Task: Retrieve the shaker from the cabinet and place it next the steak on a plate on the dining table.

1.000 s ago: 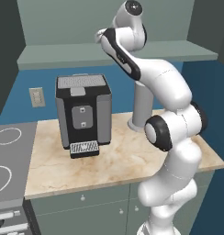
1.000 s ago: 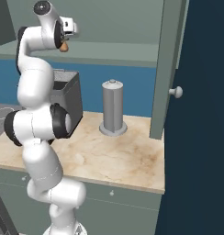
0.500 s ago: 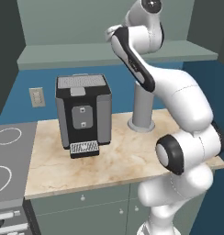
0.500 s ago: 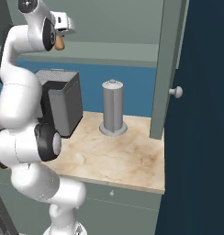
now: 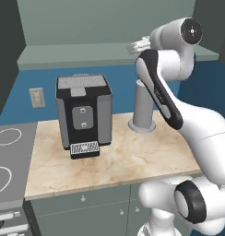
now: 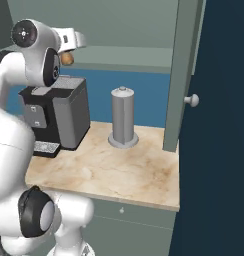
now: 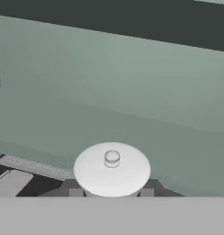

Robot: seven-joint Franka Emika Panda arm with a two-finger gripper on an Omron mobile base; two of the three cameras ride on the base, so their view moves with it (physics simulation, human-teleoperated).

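My gripper (image 6: 67,54) is shut on the shaker (image 6: 67,59), whose brown rounded body hangs under the white hand in front of the cabinet (image 6: 125,54) shelf. In the hand view the shaker's pale round top (image 7: 112,168) sits between the two dark fingertips (image 7: 76,192), with the cabinet's grey-green back wall (image 7: 132,92) behind it. From the left base view, the hand (image 5: 138,45) is level with the cabinet shelf (image 5: 77,54) edge and the arm covers the shaker. The steak, the plate and the dining table are out of view.
A black coffee machine (image 5: 83,115) stands on the beige counter below the shelf, and a grey upright cylinder (image 5: 144,108) on a round base stands to its right. The open cabinet door (image 6: 184,75) with a knob (image 6: 192,100) hangs at the right. A stovetop (image 5: 8,156) lies at the left.
The hand with the shaker has shifted right in the left base view and dropped a little. The arm's elbow and lower links have swung toward the cameras. Counter objects are unmoved.
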